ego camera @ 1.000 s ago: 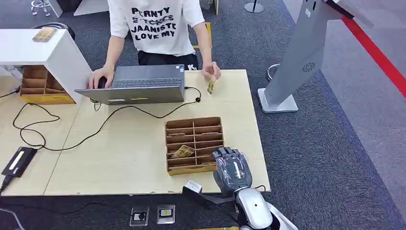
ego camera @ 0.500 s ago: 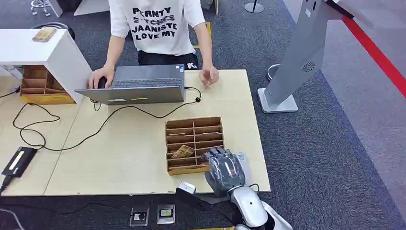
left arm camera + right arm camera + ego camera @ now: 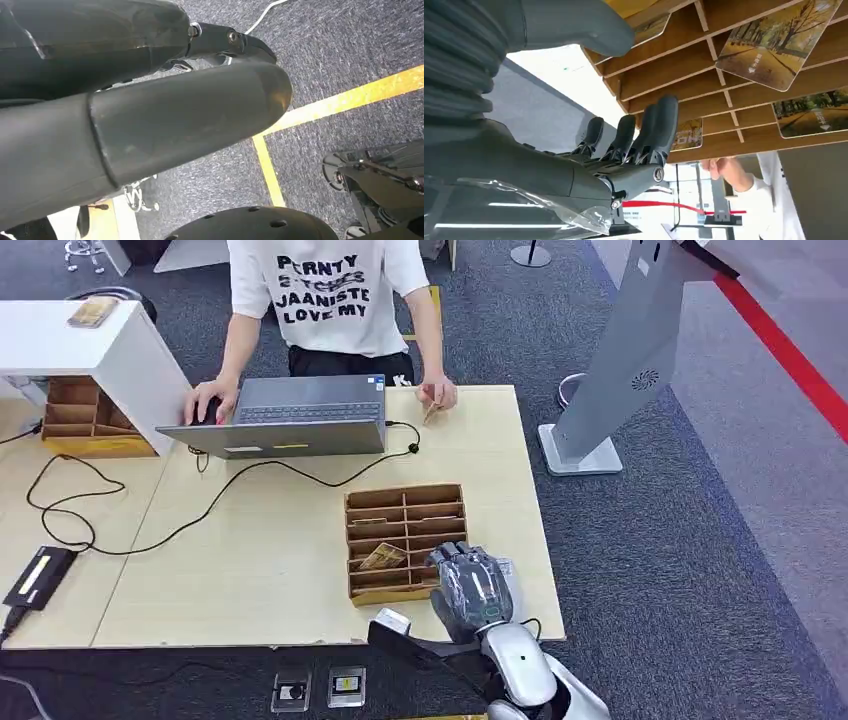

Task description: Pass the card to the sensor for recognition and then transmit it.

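The pale table [image 3: 280,560] carries a laptop [image 3: 290,415], divided wooden tray [image 3: 405,530] and black cable [image 3: 150,525].

Tree-printed card [image 3: 381,558] lies tilted in divided wooden tray [image 3: 405,502].

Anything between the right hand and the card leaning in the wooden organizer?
Only wooden dividers: in the head view, the right hand hovers at the wooden organizer beside the card; nothing else lies between.

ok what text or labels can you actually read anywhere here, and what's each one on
"PERNTY", a struck-through line that cannot be made out, "JAANISTE", "LOVE MY": black print on the person's white T-shirt.
Small white characters on the tree-photo cards in the brown wooden divided organiser: too small to read.
Sticker on the grey open laptop: too small to read.
Plates on the black floor sockets: no legible text.
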You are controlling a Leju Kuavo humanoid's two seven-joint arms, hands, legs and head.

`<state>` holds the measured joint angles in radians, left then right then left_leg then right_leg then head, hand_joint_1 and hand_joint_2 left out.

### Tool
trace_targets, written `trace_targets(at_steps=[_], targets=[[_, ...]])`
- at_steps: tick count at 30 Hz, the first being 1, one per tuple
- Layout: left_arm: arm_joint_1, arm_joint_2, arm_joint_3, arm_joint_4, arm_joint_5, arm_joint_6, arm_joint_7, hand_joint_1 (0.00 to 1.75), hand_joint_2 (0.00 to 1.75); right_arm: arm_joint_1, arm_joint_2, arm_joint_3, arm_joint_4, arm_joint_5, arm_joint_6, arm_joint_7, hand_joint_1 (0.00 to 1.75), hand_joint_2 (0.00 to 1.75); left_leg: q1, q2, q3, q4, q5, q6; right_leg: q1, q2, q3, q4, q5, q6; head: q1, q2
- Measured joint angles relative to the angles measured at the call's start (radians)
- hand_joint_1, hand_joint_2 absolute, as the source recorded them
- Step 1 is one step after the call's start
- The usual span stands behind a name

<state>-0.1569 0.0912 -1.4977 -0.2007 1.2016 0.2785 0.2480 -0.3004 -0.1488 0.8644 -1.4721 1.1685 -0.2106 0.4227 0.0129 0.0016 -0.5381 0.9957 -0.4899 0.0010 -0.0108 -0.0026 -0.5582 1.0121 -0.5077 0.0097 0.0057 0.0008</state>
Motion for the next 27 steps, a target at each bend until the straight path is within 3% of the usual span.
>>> trace_targets(at_steps=[27], targets=[[0.001,0.000,0.000,0.000,0.065,0.045,0.012,0.00,0.00,-0.027,0.000,0.001,0.087,-0.031,-0.014,-0.007,0.79,1.75,0.000,0.000,0.000,0.000,0.000,0.000,0.000,0.000,0.000,0.000,0.000,0.000,0.000,0.000]])
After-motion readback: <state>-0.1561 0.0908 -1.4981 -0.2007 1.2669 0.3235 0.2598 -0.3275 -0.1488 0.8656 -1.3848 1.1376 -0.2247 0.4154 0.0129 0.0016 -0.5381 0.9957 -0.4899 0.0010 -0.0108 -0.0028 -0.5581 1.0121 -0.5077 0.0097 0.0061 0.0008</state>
